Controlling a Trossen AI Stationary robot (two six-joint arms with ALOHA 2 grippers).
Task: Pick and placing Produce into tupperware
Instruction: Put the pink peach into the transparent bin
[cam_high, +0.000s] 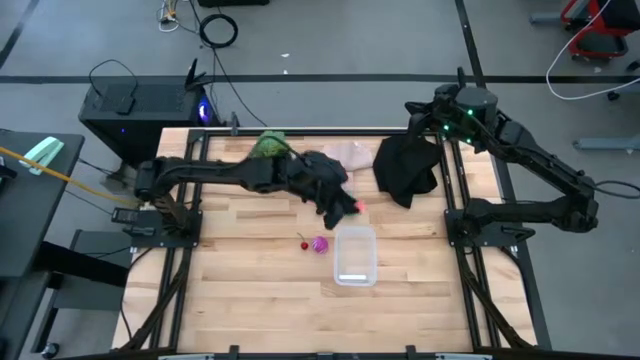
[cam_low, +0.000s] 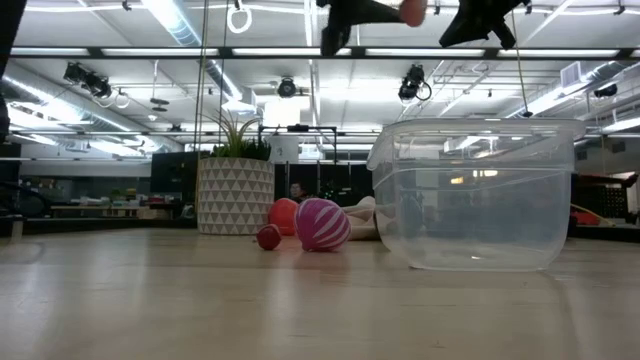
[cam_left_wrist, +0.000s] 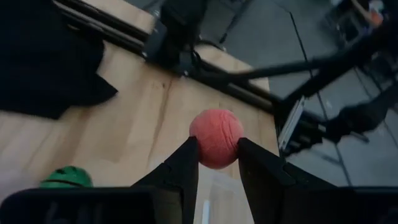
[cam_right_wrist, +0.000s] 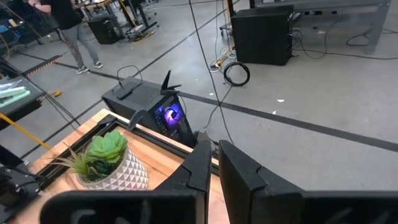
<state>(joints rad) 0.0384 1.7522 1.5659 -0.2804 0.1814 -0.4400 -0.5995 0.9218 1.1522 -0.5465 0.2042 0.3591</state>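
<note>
1. A red ball (cam_left_wrist: 216, 137) is held between the fingers of the left gripper (cam_left_wrist: 217, 163), above the table (cam_high: 250, 300) and near the tupperware (cam_high: 355, 256).
2. The tupperware is seen standing empty on the table.
3. A purple striped piece (cam_low: 322, 223) and a small dark-red one (cam_low: 268, 237) are seen lying beside the tupperware.
4. The right gripper (cam_right_wrist: 213, 163) is kept raised at the far right corner, its fingers nearly touching with nothing between them.

Our left gripper (cam_left_wrist: 217, 163) hangs mid-table, fingers clamped; our right gripper (cam_right_wrist: 214, 168) waits at the far edge, fingers closed.
</note>
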